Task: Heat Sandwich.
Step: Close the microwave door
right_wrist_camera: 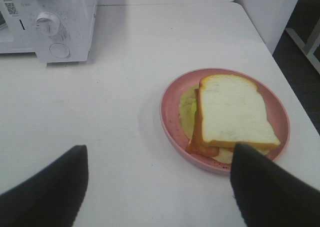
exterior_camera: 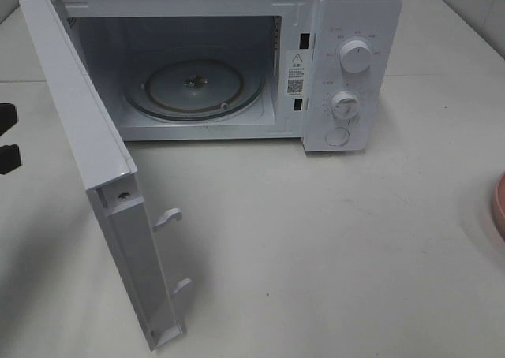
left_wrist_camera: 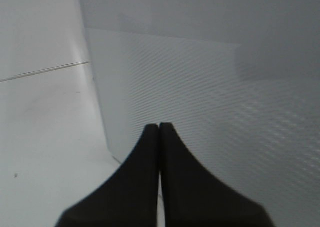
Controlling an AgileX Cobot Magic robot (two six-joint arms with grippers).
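While the microwave [exterior_camera: 237, 66] stood at the far side of the white table [exterior_camera: 331, 247], its door [exterior_camera: 87, 161] was swung fully open toward the near left, with two latch hooks [exterior_camera: 167, 218] projecting from the door's inner edge. Inside the cavity, the glass turntable [exterior_camera: 193, 88] lay bare. Two round dials [exterior_camera: 355, 57] and a round button [exterior_camera: 337, 136] were set one above another on the control panel at the right of the oven.

The left gripper [left_wrist_camera: 159, 125] was clenched, its two dark fingers [left_wrist_camera: 135, 187] pressed flat together with nothing between them. In the left wrist view it sat just beside a white, finely dotted panel [left_wrist_camera: 210, 117], apparently the outer face of the open door. In the high view only two dark parts [exterior_camera: 8, 137] of that arm showed at the left edge, left of the door.

The right gripper [right_wrist_camera: 159, 182] was released, its dark fingers [right_wrist_camera: 50, 192] spread wide apart and holding nothing. It hovered above the table near the pink plate [right_wrist_camera: 170, 107], with one fingertip overlapping the plate's near rim in the wrist view; contact could not be confirmed.

The sandwich [right_wrist_camera: 232, 114] lay on that plate, white bread on top with an orange crust, and a pale yellow-green layer showing beneath its edge. The plate rested on the table well to the right of the microwave, and in the high view only a sliver of its rim [exterior_camera: 499, 204] appeared at the right edge.
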